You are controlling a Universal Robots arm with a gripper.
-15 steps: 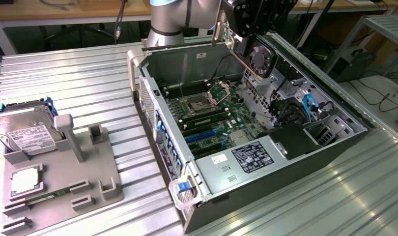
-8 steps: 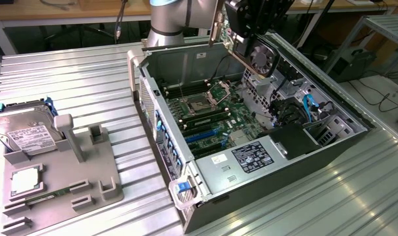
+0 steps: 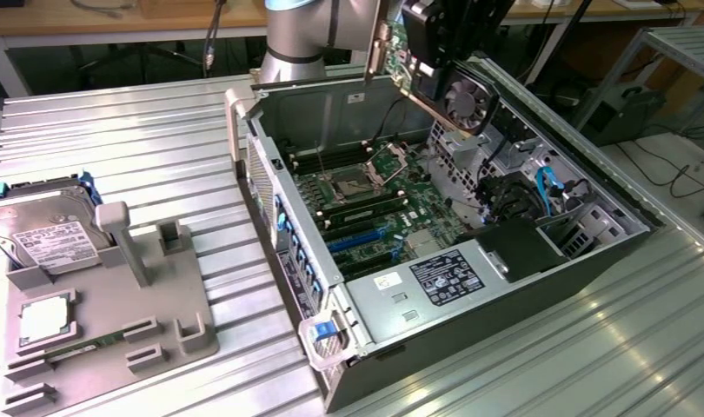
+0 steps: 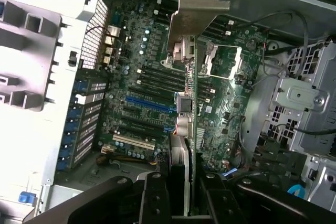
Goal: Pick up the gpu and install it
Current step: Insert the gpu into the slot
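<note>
The arm (image 3: 296, 35) and the top of the gripper (image 4: 187, 184) run off the exterior view's upper edge, so how the pads meet the card is hard to read there. In the wrist view the gpu (image 3: 451, 91) is seen edge-on as a thin line (its board face cannot be made out). It covers a strip of the motherboard (image 4: 142, 77), and what lies directly beneath it is hidden.

The jaws are clamped on the gpu. The two black fingers (image 4: 152, 200) stand close on either side of the card's near edge. The card runs straight out from between them to its silver end bracket (image 4: 197, 9) at the far end.

The gpu is in the air, tilted, above the open computer case (image 3: 480, 356) on the ribbed metal table (image 3: 132, 130). Its fan shroud (image 3: 470, 97) faces the exterior camera. It sits in no slot and hangs clear of the motherboard. The hard drive (image 3: 45, 233) rests well apart on a grey fixture (image 3: 155, 304) at the exterior view's left.
</note>
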